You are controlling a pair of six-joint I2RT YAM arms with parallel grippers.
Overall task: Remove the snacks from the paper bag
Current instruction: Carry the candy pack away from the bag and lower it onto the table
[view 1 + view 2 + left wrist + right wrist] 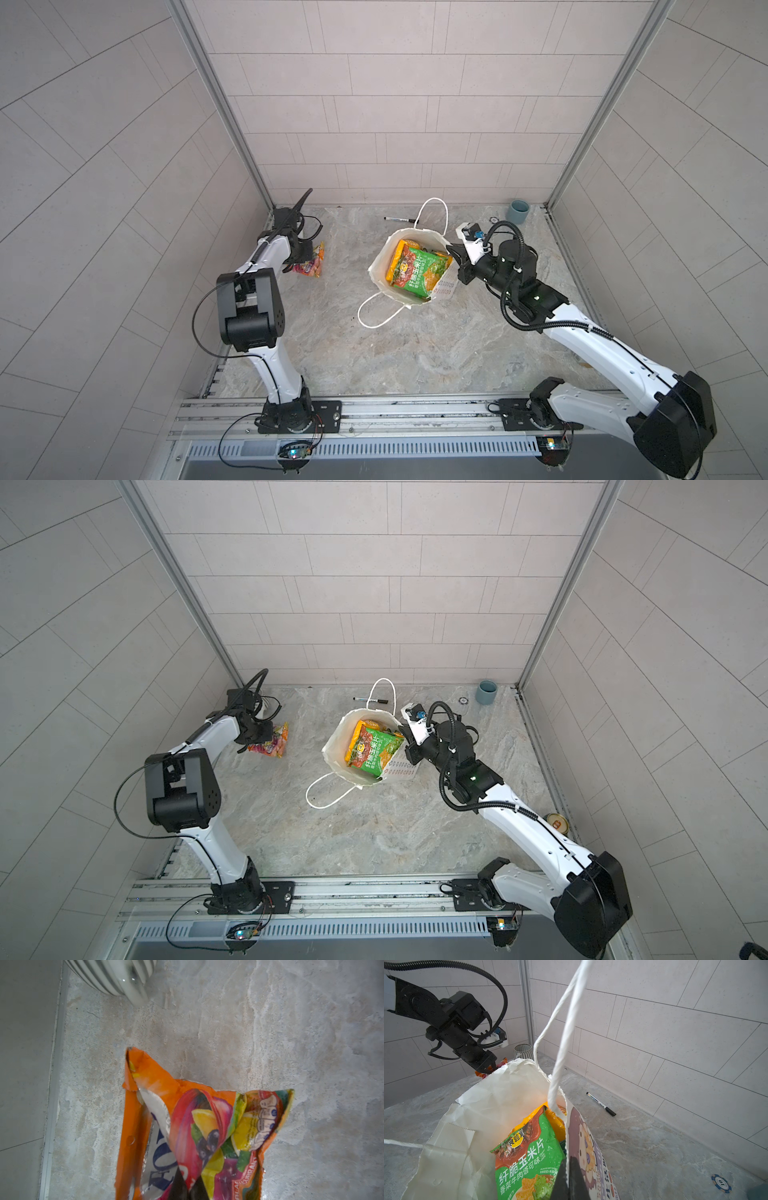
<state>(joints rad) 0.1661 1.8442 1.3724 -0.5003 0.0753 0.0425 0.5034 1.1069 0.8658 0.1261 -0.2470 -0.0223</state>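
The white paper bag (379, 266) (332, 752) stands open mid-table, its cartoon-girl face (583, 1147) turned toward the right arm. My right gripper (568, 1184) (452, 250) is shut on the bag's rim, one finger inside and one outside. Inside the bag a green snack packet (419, 272) (527, 1159) lies over a yellow-orange one (397, 257) (554, 1120). At the far left an orange-and-magenta snack packet (187, 1126) (312, 266) (275, 742) rests on the table. My left gripper (189, 1190) (262, 735) pinches its crumpled end between dark fingertips.
A black marker pen (401, 219) (601, 1104) lies behind the bag near the back wall. A blue-grey cup (519, 212) stands in the back right corner, a ribbed mug (116, 976) in the back left one. A blue chip (721, 1183) and a tin (557, 823) lie to the right.
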